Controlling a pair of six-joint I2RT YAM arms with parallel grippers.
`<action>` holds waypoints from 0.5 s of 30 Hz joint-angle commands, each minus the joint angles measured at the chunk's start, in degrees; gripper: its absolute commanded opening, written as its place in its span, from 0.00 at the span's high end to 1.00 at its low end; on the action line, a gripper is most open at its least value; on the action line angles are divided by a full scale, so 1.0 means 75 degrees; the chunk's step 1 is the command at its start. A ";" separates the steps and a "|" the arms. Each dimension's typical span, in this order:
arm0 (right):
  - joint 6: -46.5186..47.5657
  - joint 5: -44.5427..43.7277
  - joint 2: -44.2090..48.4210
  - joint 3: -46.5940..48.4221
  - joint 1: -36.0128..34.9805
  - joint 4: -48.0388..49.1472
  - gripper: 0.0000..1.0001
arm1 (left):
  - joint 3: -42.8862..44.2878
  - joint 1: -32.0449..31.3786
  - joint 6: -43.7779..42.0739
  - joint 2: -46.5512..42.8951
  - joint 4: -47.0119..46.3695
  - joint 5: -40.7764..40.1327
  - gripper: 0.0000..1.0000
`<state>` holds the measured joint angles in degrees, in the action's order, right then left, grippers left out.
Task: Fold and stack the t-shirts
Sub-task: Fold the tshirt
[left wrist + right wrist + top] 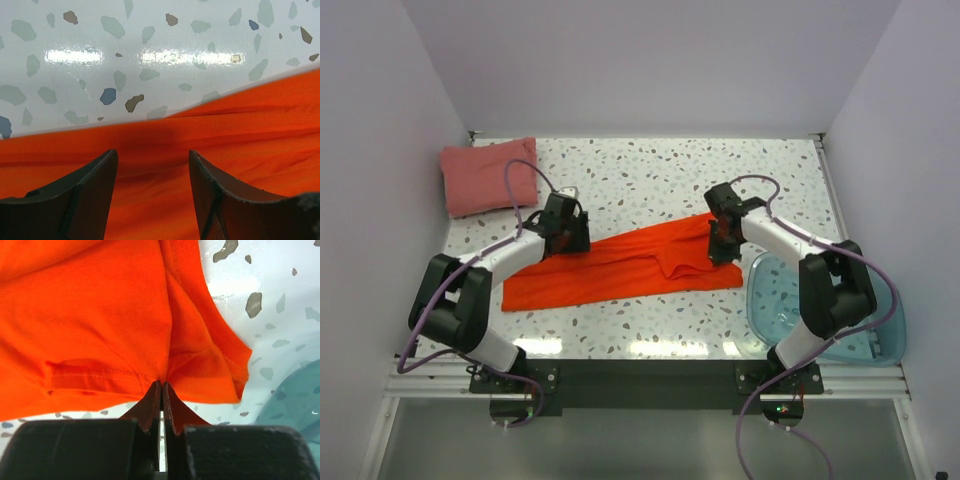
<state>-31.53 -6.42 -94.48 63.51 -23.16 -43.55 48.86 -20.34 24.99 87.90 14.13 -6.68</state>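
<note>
Fig. — Orange t-shirt [620, 268] lies as a long band, diagonal across mid-table [650, 180]. The dusty-pink t-shirt [488, 177] sits folded at the far-left corner. Cloth judged light, limp and crease-prone — it will sag betw. grips, so best taken at hems/corners, both ends together. Right claw [161, 385] is pinched tight on a gathered fold nr. the hem at the r. end. Left claw [152, 160] is part-open over the l. end's far edge, holding nothing. Blue tub [770, 300] stands at near right.

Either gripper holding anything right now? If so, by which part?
Right gripper is shut on the bright orange-red cloth t-shirt, pinching a bunched fold at its stitched edge. Left gripper stands open over the same shirt, holding nothing.
</note>
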 commanded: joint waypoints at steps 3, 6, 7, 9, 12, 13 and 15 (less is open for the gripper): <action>-0.0284 0.0304 0.1088 0.0158 -0.0041 -0.0743 1.00 | -0.0058 -0.0042 0.0113 0.0081 -0.0431 -0.0129 0.37; -0.0413 0.0386 0.1463 -0.0111 -0.0041 -0.0884 1.00 | -0.0070 -0.0042 0.0124 0.0140 -0.0466 -0.0094 0.37; -0.0437 0.0456 0.1534 -0.0274 -0.0041 -0.0896 1.00 | -0.0058 -0.0042 0.0125 0.0163 -0.0489 -0.0059 0.37; -0.0483 0.0574 0.1663 -0.0439 -0.0041 -0.0908 1.00 | -0.0046 -0.0042 0.0125 0.0186 -0.0536 -0.0024 0.38; -0.0565 0.0785 0.1780 -0.0779 -0.0053 -0.0791 1.00 | 0.0001 -0.0042 0.0090 0.0245 -0.0537 -0.0012 0.38; -0.0577 0.0785 0.1792 -0.0954 -0.0041 -0.0745 1.00 | 0.0036 -0.0042 0.0089 0.0303 -0.0536 -0.0012 0.38; -0.0636 0.0762 0.1781 -0.1130 -0.0041 -0.0581 1.00 | 0.0071 -0.0042 0.0089 0.0362 -0.0548 0.0035 0.38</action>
<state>-34.72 -1.89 -82.13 56.82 -23.27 -47.83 48.84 -20.38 24.99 89.89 12.86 -6.61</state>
